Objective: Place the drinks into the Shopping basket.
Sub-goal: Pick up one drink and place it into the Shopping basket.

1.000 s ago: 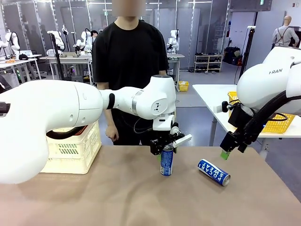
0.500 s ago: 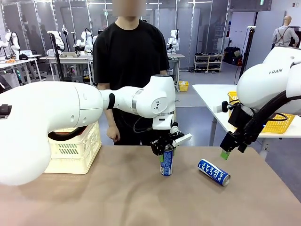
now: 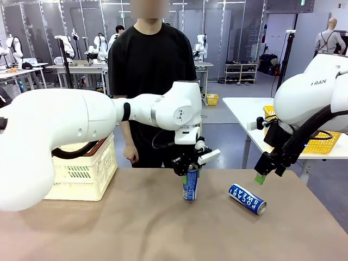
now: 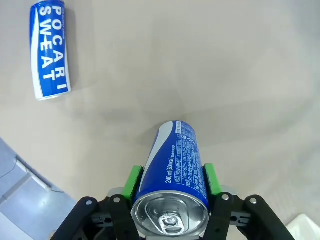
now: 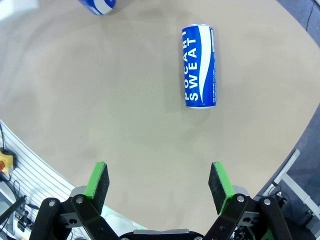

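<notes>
left hand (image 4: 171,181) pinches the upright blue can (image 4: 173,152) near its top; right hand (image 5: 159,184) spread.

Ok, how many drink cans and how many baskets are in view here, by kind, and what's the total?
Blue-and-white drink cans: 2 (upright can in the left end effector, lying can)
Baskets: 2 (Shopping basket, yellow mesh basket)
Total: 4
</notes>
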Motion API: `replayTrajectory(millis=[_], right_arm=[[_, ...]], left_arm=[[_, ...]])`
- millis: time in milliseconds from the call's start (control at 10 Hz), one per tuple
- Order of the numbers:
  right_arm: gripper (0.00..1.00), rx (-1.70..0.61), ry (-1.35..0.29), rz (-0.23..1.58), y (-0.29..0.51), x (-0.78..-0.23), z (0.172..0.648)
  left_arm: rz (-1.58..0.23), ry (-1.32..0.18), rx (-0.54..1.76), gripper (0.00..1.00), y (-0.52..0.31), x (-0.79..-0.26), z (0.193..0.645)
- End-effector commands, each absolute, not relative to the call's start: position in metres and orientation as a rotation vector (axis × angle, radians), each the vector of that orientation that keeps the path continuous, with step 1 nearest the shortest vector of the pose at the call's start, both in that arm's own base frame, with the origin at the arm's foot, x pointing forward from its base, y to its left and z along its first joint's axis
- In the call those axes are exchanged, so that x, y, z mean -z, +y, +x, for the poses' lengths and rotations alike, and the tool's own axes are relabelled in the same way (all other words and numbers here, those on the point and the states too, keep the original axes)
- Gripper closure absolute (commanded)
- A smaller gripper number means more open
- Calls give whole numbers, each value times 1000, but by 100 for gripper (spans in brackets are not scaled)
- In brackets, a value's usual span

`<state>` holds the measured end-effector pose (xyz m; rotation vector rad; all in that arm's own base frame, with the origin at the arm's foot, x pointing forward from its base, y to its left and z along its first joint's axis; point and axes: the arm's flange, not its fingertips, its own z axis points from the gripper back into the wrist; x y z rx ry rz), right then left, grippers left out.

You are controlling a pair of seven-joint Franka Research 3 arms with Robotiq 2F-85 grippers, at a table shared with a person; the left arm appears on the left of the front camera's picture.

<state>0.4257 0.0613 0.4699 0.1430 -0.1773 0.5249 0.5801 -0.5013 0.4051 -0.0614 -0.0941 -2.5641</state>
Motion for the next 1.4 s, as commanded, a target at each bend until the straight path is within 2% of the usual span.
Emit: replayTrajectory(millis=[0,300,600,1000,1300], right_arm=[[0,-532,-172,135,59,-471,426],[0,-532,-172,135,59,-471,426],[0,-532,-172,135,59,-471,426],[0,-532,-172,135,59,-471,426],[0,-532,-172,135,59,-471,426]], left_arm=[[-151,-129,2531,85,-472,-451,567],[-102,-132,2494,85,-415,-497,556],[-85,-250,2370,85,-335,-537,557],[7,-331,2192,85,-243,-576,546],[42,-276,2119,85,-209,-592,545]])
